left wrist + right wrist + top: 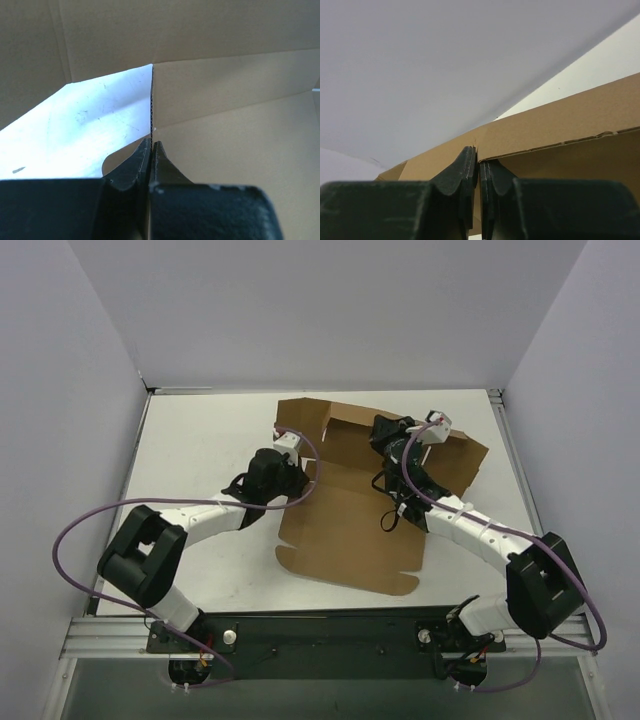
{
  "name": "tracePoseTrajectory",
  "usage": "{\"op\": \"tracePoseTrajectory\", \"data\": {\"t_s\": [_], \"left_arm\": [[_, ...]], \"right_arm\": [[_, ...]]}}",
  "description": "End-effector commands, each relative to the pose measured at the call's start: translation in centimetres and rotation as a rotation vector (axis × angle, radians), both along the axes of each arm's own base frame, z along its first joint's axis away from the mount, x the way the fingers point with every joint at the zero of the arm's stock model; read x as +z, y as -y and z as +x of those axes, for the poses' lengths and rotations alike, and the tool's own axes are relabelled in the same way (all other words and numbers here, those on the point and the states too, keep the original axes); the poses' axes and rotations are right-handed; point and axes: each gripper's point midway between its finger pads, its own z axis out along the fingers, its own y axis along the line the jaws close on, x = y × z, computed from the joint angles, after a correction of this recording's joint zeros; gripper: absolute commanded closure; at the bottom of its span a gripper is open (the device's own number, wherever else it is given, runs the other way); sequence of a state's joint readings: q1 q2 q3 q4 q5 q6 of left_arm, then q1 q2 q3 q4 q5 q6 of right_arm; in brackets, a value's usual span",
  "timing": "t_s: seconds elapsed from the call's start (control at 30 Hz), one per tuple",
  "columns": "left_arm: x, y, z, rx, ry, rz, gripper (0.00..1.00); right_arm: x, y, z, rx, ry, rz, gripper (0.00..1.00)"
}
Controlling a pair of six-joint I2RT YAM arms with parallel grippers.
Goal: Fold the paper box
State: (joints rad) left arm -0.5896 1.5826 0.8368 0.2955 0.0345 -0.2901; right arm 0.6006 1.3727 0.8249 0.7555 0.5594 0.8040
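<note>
The paper box (345,525) is a brown cardboard die-cut sheet lying mid-table, its far flaps raised. My left gripper (287,462) is at the sheet's left edge, shut on a thin upright cardboard edge (151,107) that runs between its fingers (151,145). My right gripper (385,430) is at the far side of the sheet, shut on a raised cardboard flap (560,125), with the flap's edge pinched between its fingers (479,154). The far right flap (460,462) stands beside the right wrist.
The white table (200,450) is bounded by grey walls on the left, back and right. A metal rail (320,625) with the arm bases runs along the near edge. Purple cables (80,540) loop from both arms.
</note>
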Motion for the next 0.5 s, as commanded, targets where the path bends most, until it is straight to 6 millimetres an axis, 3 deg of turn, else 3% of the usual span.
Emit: {"op": "tracePoseTrajectory", "data": {"t_s": [0.0,0.07,0.1,0.2,0.23,0.3,0.33,0.37,0.47], "left_arm": [[4.3,1.7,3.0,0.021,0.110,-0.138,0.75],[4.5,1.5,2.5,0.017,0.103,-0.152,0.59],[4.6,1.3,2.2,0.014,0.102,-0.158,0.48],[5.8,0.2,0.7,-0.003,0.112,-0.178,0.41],[7.2,-0.3,0.1,-0.005,0.139,-0.193,0.38],[6.4,-2.0,-0.9,0.020,0.125,-0.175,0.37],[7.5,-2.7,-1.4,0.030,0.147,-0.192,0.36],[6.3,-3.5,-2.1,0.045,0.115,-0.187,0.36],[7.5,-7.0,-2.2,0.145,0.141,-0.205,0.34]], "right_arm": [[-0.1,-2.4,1.3,0.123,0.062,-0.138,1.00],[-0.1,-2.8,1.6,0.143,0.095,-0.137,1.00],[-1.0,-3.2,1.7,0.159,0.086,-0.142,1.00],[-1.6,-3.4,1.7,0.176,0.107,-0.116,1.00],[-2.1,-3.4,1.5,0.177,0.102,-0.117,1.00],[-2.2,-3.5,1.4,0.188,0.100,-0.117,1.00],[-2.2,-3.5,1.3,0.189,0.100,-0.114,1.00],[-2.1,-3.4,1.1,0.192,0.105,-0.112,1.00],[-2.5,-3.3,0.4,0.204,0.107,-0.109,1.00]]}}
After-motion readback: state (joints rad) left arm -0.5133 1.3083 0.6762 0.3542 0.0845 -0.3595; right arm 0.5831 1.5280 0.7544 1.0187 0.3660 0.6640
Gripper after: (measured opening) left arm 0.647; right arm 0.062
